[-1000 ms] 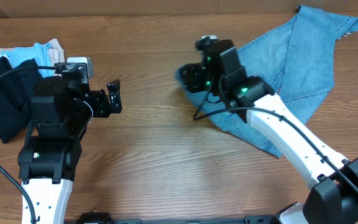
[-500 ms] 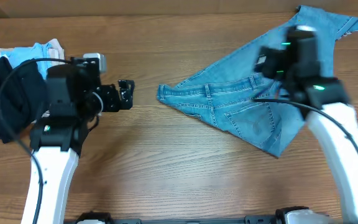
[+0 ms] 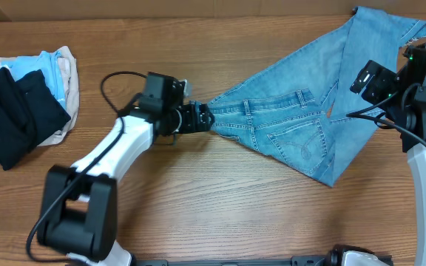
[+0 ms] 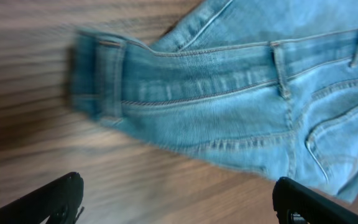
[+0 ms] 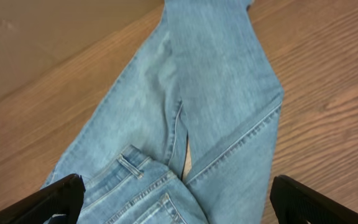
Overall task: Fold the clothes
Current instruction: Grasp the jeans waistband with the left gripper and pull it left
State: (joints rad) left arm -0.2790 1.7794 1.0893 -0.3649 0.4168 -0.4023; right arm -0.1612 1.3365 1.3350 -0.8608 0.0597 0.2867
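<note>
Over on the table's (image 3: 198,199) right half, the jeans (image 3: 287,125) lie flat, back pockets up. Left gripper (image 3: 203,118) at table centre, by the waistband: jaws parted wide, holding nothing. Right gripper (image 3: 367,80) near the table's right edge, jaws wide apart, empty too.

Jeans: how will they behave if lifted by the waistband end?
Likely floppy: the jeans already lie creased and overlapped, so lifted by the waistband the legs should sag and drag. Probably heavyish; thick seamed denim. Unlikely to slide freely on the wooden table.
</note>
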